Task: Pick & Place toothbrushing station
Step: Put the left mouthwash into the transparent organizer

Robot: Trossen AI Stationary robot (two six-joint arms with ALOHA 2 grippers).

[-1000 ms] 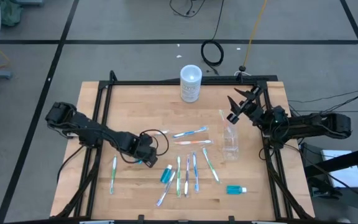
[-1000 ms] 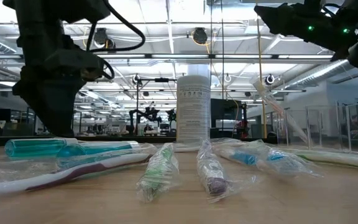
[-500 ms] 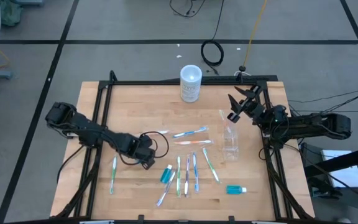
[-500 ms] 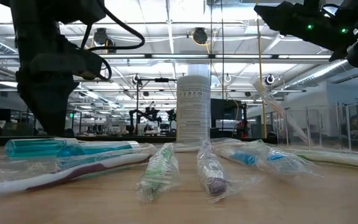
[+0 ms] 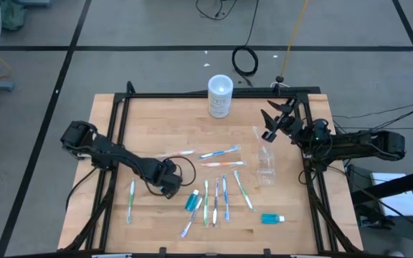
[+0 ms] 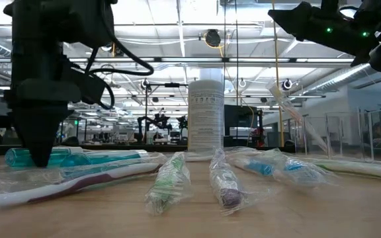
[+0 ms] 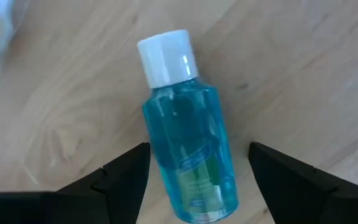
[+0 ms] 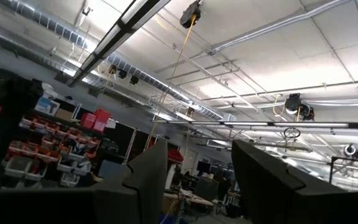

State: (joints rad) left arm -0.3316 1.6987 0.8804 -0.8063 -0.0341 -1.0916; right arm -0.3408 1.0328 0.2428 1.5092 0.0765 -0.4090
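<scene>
While I lowered the left gripper [image 7: 194, 180], jaws apart, astride the teal bottle [image 7: 188, 143] at table centre's 7 o'clock | I judged centring before closing wise | right gripper [image 5: 272, 123] waited parted, 2 o'clock.

Grey floor [image 5: 142, 25] crossed by dark lines, black cable coil [image 5: 245, 61] behind the wooden table [image 5: 156, 122].

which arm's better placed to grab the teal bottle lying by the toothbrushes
Left, most likely. The left pincer is open and low over the teal bottle, one finger on either side. The right pincer is raised near the table's far right, beyond the clear cup.
</scene>
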